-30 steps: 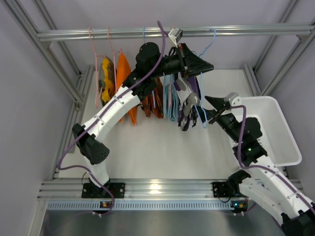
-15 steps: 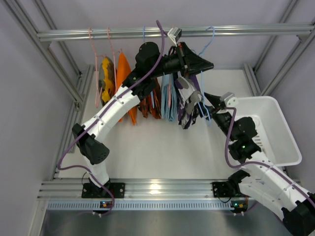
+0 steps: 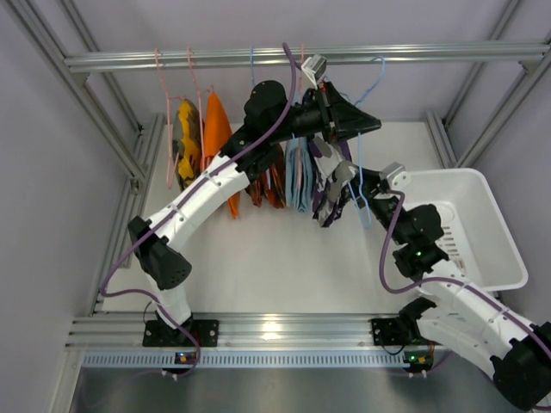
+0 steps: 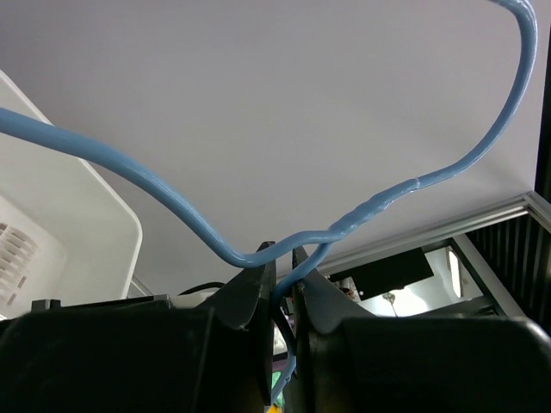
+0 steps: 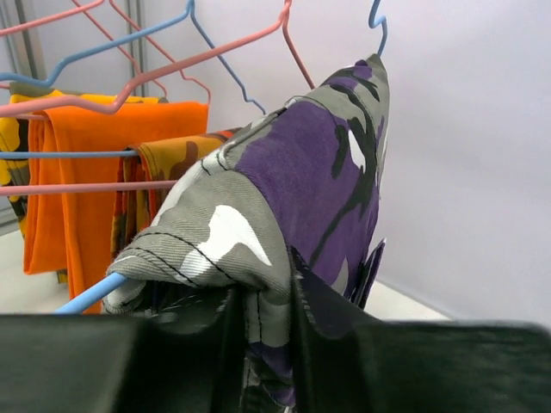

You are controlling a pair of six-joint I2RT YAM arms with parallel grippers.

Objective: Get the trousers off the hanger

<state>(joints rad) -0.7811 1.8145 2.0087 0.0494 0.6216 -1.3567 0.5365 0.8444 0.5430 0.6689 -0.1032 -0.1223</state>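
Top external: high, behind the arm bases, looks down and forward over the whole bench [image 3: 258, 267] to the rail [image 3: 215, 58], far off and wide. Left wrist: very near, tilted up past the left fingers [image 4: 245, 297] at the hanger [image 4: 379, 204] wire against a plain grey surface. Right wrist: near, roughly level, looks along the right fingers [image 5: 331, 318] at the trousers [image 5: 293, 172], hung garments [image 5: 60, 181] behind. Hanger and trousers show in the top view too

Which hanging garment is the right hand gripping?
The purple, white and grey camouflage trousers, clamped in the right hand; the orange garment and light-blue garment hang farther left.
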